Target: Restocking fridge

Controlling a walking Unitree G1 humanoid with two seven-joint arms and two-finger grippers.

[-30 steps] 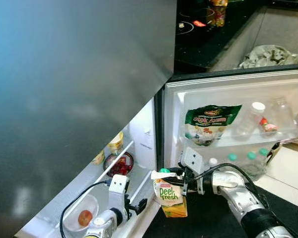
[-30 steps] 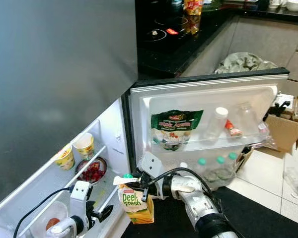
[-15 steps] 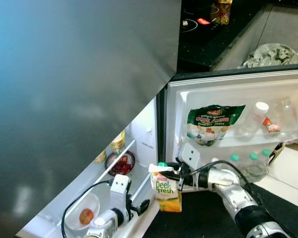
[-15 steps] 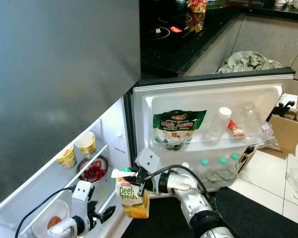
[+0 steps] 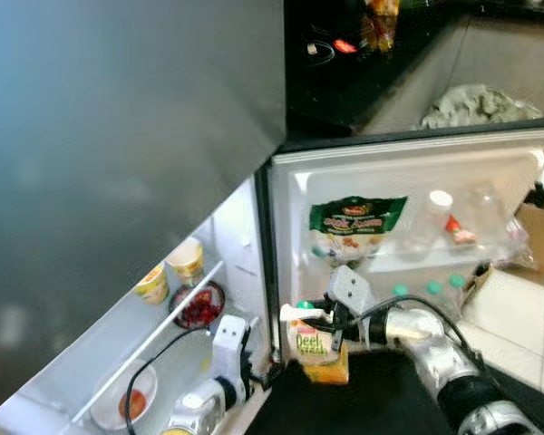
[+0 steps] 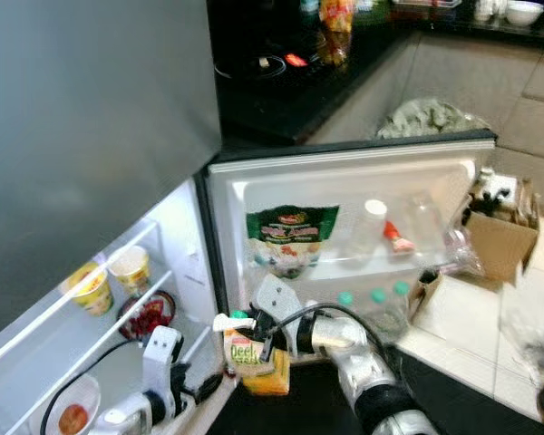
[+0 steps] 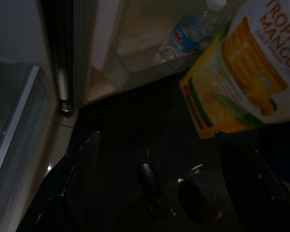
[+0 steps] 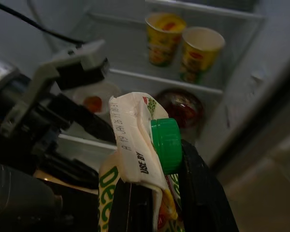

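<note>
The right gripper [image 5: 331, 323], jaws clamped on the green-capped mango juice carton [image 5: 315, 344], has drifted back toward the open fridge door [image 5: 417, 217], not shelfward.

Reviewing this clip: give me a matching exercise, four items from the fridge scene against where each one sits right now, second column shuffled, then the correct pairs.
Items
1. juice carton
2. green snack bag
3. two yellow cups
4. bowl of red fruit

Places
A. upper shelf of the open fridge door
B. held at its top by the right gripper
C. fridge shelf, beside each other
D. inside the fridge, a level below the cups

Pairs: 1-B, 2-A, 3-C, 4-D
</note>
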